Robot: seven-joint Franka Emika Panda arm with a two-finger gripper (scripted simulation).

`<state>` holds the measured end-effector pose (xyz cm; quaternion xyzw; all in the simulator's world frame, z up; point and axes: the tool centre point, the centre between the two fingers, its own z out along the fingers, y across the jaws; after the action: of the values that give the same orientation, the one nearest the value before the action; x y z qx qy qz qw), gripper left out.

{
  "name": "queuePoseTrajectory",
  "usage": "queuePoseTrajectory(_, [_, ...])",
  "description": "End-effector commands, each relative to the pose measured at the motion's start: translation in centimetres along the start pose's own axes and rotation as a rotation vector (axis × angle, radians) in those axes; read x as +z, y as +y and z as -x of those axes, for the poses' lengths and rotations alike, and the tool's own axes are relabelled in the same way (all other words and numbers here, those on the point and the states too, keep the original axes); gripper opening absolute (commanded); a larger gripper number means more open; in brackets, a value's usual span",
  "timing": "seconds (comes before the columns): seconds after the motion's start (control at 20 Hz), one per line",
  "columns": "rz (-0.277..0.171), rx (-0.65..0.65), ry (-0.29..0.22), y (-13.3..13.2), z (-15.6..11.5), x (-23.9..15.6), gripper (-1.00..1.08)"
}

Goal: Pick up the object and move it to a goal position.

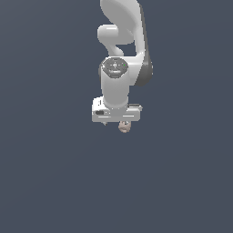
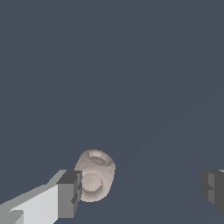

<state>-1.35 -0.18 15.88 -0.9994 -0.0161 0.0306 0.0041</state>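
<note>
The object (image 2: 94,176) is a small roundish tan-pink lump with a dimpled surface, lying on the dark grey floor. In the wrist view it sits between my fingers, close against one fingertip (image 2: 70,192) and far from the other (image 2: 214,189). My gripper (image 2: 142,192) is open wide and empty. In the exterior view the object (image 1: 124,127) peeks out just below the white hand (image 1: 116,113), which hides the fingers and part of the object.
The white arm (image 1: 123,41) reaches down from the top of the exterior view. The surface all around is plain dark grey-blue floor (image 1: 54,173).
</note>
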Motion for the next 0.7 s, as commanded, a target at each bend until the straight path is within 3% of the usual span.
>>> queuePoseTrajectory(0.0, [0.000, 0.000, 0.000, 0.0, 0.0, 0.0, 1.00])
queuePoseTrajectory(0.4, [-0.014, 0.027, 0.000, 2.2, -0.1, 0.1, 1.00])
queuePoseTrajectory(0.65, [-0.014, 0.026, 0.000, 2.3, -0.1, 0.0, 1.00])
